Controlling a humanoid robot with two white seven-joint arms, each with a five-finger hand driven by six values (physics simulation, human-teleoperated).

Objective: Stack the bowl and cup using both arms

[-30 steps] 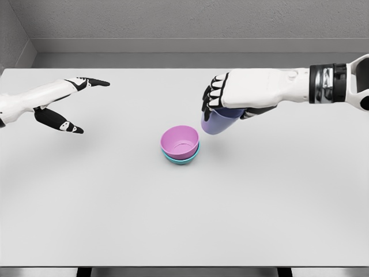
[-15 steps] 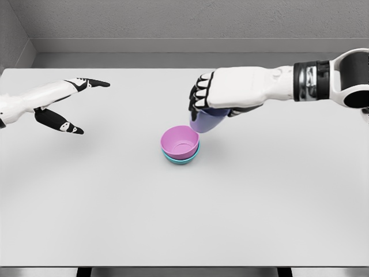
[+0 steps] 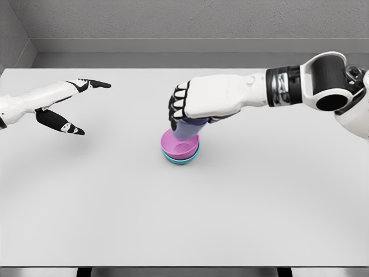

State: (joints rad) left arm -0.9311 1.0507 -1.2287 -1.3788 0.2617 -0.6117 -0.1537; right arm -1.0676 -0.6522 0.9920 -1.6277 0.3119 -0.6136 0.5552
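A pink bowl (image 3: 176,148) sits nested in a teal bowl (image 3: 183,160) at the middle of the white table (image 3: 184,208). My right hand (image 3: 193,107) is directly above them, shut on a lavender cup (image 3: 185,132). The cup hangs upright below the palm, and its lower end reaches into the mouth of the pink bowl. Whether it touches the bowl's bottom cannot be told. My left hand (image 3: 72,107) hovers open over the table's left side, far from the bowls.
The table's far edge meets a grey wall (image 3: 184,29) at the back. The right forearm (image 3: 300,83) spans the upper right of the table.
My right hand has carried the lavender cup leftward and down, from beside the bowls to over the pink bowl. The left hand has stayed still.
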